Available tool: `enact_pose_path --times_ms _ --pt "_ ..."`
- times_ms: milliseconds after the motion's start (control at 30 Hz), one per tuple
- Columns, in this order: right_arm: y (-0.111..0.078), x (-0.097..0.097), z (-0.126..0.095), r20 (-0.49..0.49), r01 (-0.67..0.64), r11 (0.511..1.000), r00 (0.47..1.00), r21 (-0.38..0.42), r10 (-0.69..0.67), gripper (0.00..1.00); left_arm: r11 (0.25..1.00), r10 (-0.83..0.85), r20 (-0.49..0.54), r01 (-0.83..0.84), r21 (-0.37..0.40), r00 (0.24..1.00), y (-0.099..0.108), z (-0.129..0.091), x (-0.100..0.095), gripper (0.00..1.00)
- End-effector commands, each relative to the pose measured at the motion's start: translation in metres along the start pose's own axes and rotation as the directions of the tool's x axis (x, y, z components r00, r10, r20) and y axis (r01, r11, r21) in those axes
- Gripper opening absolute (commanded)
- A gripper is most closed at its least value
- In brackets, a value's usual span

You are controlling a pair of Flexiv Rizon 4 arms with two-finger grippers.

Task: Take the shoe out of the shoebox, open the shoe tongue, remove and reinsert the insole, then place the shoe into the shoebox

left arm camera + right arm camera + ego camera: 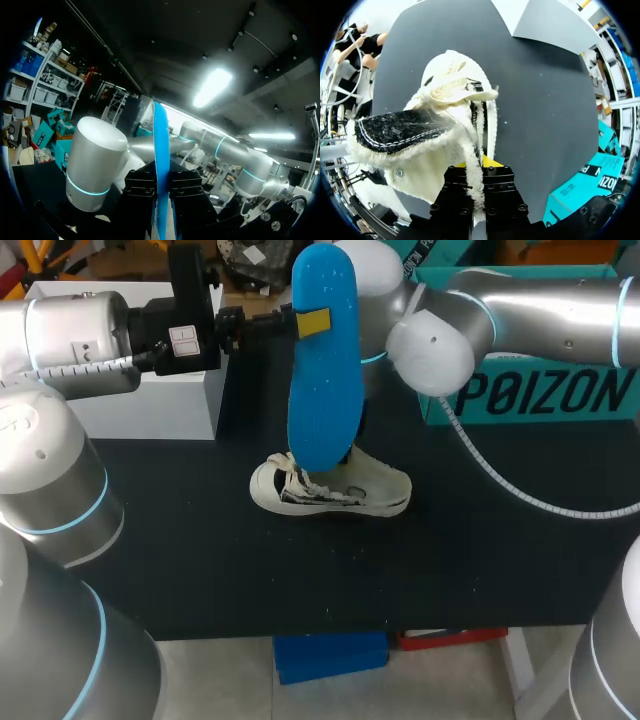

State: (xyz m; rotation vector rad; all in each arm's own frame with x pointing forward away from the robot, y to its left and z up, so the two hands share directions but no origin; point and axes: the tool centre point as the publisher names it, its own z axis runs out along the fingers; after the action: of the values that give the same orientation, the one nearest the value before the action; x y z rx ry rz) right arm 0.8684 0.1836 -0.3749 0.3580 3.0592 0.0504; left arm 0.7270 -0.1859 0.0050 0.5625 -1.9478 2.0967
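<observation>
The left fingers (pixel 187 196) pinch the blue insole (pixel 322 370) upright, 12 o'clock of the shoe (pixel 335 490) lying mid-surface (pixel 480 570); the right fingers (pixel 492 161) clamp its collar edge. Lowered off-line, the insole could snag the collar and buckle

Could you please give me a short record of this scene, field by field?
insole: blue, held upright over the shoe, lower end well above the shoe
left gripper: shut on the insole's upper part
shoe: white, on the table, outside the shoebox
right gripper: shut on the shoe's collar edge
shoebox: teal, at the far right
white box: at the far left
stage: insole not seated in the shoe; its end is not inside
</observation>
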Motion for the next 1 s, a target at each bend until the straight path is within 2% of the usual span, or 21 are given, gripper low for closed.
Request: enact_pose_path --times_ms 33,100,233,333,433,600,667,867,1000 --pt "0.001 0.000 -0.048 0.146 -0.277 0.943 0.957 0.185 0.252 0.00 1.000 -0.001 0.003 0.001 -0.004 1.000 0.000 0.000 0.001 0.00" --pt "-0.001 -0.004 -0.049 0.173 -0.378 0.892 0.923 0.247 0.344 0.00 1.000 -0.001 0.003 0.001 -0.004 1.000 0.000 0.000 0.001 0.00" --pt "0.001 -0.012 -0.056 0.217 -0.613 0.760 0.789 0.218 0.574 0.00 1.000 -0.001 0.003 0.001 -0.004 1.000 0.000 0.000 0.001 0.00" --pt "0.002 -0.019 -0.060 0.225 -0.793 0.586 0.609 0.168 0.761 0.00 1.000 -0.001 0.003 0.001 -0.004 1.000 0.000 0.000 0.001 0.00" --pt "0.000 -0.022 -0.061 0.227 -0.906 0.400 0.422 0.137 0.878 0.00 1.000 -0.001 0.003 0.001 -0.004 1.000 0.000 0.000 0.001 0.00" --pt "-0.012 -0.029 -0.061 0.191 -0.992 0.080 0.097 0.092 0.977 0.00 1.000 -0.001 0.003 0.001 -0.004 1.000 0.000 0.000 0.001 0.00" --pt "-0.016 -0.029 -0.060 0.161 -0.997 -0.006 0.006 0.076 0.987 0.00 1.000 -0.001 0.003 0.001 -0.004 1.000 0.000 0.000 0.001 0.00" --pt "-0.014 -0.025 -0.057 0.119 -0.996 -0.080 -0.074 0.046 0.990 0.00 1.000 -0.001 0.003 0.001 -0.004 1.000 0.000 0.000 0.001 0.00" --pt "-0.015 -0.022 -0.048 0.098 -0.995 -0.092 -0.088 0.033 0.991 0.00 1.000 -0.001 0.003 0.001 -0.004 1.000 0.000 0.000 0.001 0.00"
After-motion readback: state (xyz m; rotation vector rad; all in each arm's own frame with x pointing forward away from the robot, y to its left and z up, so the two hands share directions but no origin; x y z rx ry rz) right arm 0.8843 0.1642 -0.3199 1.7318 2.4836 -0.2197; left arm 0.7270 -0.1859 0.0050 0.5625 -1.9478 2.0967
